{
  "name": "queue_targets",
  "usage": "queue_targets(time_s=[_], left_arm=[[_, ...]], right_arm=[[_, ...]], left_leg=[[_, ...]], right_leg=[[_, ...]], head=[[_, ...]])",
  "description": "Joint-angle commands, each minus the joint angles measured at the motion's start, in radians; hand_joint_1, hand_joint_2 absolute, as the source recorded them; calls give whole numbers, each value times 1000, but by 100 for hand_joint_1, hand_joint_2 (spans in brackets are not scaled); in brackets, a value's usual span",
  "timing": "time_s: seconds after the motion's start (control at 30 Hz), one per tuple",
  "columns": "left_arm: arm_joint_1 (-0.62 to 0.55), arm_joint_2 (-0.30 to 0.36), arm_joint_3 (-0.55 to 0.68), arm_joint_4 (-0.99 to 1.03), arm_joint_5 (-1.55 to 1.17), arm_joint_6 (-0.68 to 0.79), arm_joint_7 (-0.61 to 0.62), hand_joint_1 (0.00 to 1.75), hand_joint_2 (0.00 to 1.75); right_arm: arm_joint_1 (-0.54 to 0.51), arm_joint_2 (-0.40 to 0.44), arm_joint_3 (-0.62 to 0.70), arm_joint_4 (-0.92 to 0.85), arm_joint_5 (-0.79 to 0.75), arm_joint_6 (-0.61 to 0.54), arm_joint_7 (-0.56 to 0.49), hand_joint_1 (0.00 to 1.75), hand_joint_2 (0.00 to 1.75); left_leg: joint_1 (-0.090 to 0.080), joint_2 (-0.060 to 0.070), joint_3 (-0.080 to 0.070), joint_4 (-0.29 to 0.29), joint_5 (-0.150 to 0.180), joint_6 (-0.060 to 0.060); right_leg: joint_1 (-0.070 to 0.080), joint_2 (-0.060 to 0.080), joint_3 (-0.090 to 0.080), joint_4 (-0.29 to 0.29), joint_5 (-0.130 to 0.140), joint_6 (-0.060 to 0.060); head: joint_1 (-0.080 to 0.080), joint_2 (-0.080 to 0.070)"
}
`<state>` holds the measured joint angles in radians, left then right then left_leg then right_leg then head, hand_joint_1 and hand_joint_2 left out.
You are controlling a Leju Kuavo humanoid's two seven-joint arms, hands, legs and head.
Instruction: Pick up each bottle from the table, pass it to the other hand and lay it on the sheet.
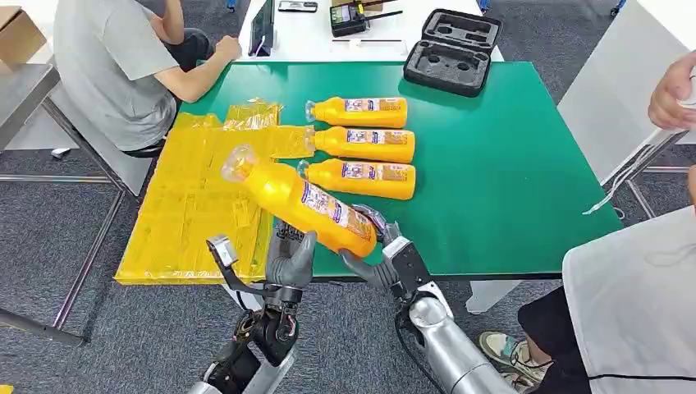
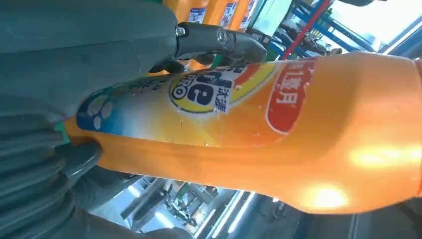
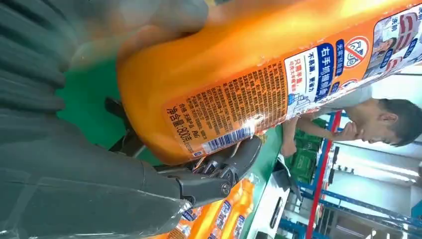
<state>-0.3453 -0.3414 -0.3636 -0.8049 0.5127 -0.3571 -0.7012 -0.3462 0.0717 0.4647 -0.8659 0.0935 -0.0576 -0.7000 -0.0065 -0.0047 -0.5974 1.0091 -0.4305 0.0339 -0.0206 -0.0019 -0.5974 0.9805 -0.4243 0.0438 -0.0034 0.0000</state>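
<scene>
An orange bottle (image 1: pixel 308 203) with a clear cap hangs tilted over the table's near edge, cap up and toward the yellow sheet (image 1: pixel 185 213). My left hand (image 1: pixel 290 256) holds it from below at mid-body, its fingers (image 2: pixel 219 42) open, not wrapped round the bottle (image 2: pixel 278 134). My right hand (image 1: pixel 382 254) grips the base end, fingers (image 3: pixel 224 172) curled round the bottle (image 3: pixel 239 84). Three more orange bottles (image 1: pixel 365 144) lie side by side on the green table (image 1: pixel 509 180), caps pointing at the sheet's edge.
A black foam case (image 1: pixel 453 51) sits at the table's far edge. One person (image 1: pixel 115 66) sits at the far left by the sheet; another person (image 1: pixel 632 304) stands at the right, hand (image 1: pixel 673 90) raised. A white table (image 1: pixel 320 37) with devices stands behind.
</scene>
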Motion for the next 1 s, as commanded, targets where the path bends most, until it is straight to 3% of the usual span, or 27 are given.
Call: queue_targets(time_s=[0.03,1.0], left_arm=[[-38,-8,-39,74,14,-4,3,0,175],[-17,-8,45,77,-19,-76,3,0,175]], right_arm=[[-13,0,-23,10,11,14,2,169,175],[5,-1,-57,-42,-13,105,2,166,175]], left_leg=[[1,-1,2,0,-1,-2],[1,1,3,0,-2,-2]], right_leg=[[1,-1,3,0,-1,-2],[1,0,3,0,-1,-2]], head=[[0,0],[0,0]])
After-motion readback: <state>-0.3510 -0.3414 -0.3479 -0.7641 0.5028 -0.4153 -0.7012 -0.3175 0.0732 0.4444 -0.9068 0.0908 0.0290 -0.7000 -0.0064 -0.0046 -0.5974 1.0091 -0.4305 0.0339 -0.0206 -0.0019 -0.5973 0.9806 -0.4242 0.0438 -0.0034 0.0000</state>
